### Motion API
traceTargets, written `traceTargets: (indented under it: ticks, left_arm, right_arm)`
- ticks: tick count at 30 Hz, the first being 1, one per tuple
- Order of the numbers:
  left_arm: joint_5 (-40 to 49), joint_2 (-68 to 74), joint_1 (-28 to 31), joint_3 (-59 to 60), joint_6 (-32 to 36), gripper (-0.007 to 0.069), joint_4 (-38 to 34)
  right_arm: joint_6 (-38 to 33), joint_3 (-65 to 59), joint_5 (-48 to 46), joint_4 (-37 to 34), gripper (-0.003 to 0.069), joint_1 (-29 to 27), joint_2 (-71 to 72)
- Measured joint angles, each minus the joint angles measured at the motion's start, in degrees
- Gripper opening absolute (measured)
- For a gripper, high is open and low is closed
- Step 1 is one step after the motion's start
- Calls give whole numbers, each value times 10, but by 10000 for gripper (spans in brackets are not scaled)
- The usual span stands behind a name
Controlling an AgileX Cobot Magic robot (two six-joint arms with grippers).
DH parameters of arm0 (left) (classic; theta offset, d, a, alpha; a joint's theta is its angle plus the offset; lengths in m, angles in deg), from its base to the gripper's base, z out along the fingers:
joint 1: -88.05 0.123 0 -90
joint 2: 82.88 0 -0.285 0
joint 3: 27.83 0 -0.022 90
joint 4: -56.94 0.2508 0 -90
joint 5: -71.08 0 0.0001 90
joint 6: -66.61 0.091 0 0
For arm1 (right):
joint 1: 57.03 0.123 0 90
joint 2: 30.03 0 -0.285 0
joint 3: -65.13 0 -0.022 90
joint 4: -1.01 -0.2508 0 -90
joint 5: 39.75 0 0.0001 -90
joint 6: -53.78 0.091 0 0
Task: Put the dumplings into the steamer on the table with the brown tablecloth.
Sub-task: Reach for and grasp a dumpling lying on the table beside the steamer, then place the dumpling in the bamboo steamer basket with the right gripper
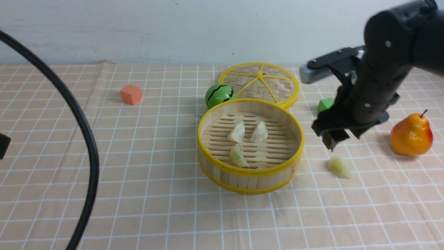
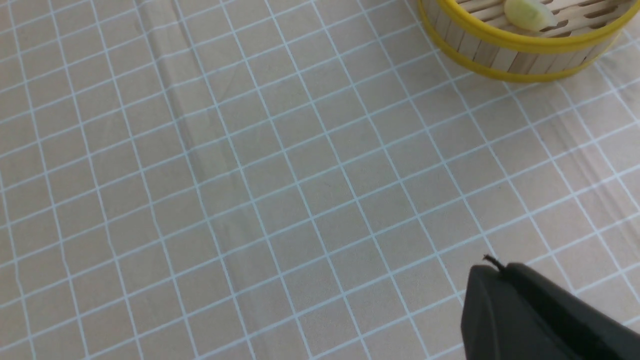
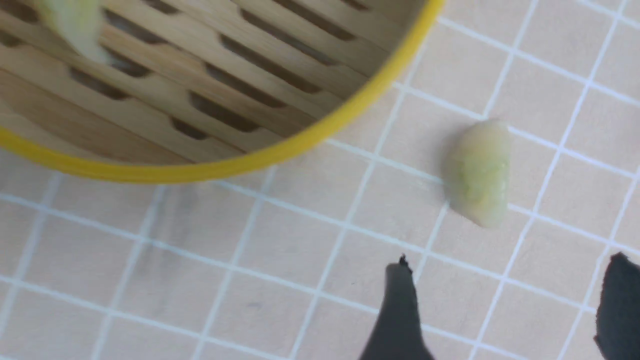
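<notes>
Hovering above the last green dumpling outside the steamer, we are holding right gripper fingers apart to straddle it; left gripper fingers are together.

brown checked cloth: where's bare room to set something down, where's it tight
Bare: the stretch between the orange cube, the black cable and the round yellow-rimmed bamboo steamer, plus the front strip before the steamer. Crowded: behind it, the striped green ball and flat woven lid; to its right, a pale green dumpling, green cube and orange pear.
</notes>
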Motion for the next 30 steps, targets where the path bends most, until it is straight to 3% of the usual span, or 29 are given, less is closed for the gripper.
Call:
traceTargets:
  ticks: [11, 14, 20, 27, 30]
  left_arm:
    - [-5, 11, 0, 0, 0, -14, -20]
    - [-5, 10, 0, 0, 0, -14, -22]
    - [1, 10, 0, 0, 0, -13, -23]
    - [1, 10, 0, 0, 0, -13, -23]
    - [1, 10, 0, 0, 0, -11, -23]
  right_arm:
    - [-31, -29, 127, -27, 485, -50, -101]
    - [-34, -29, 133, -27, 440, -50, -119]
    - [-35, -29, 132, -24, 228, -50, -130]
    - [-34, 19, 60, -15, 234, -45, -114]
    - [-31, 77, 35, -46, 234, -14, -85]
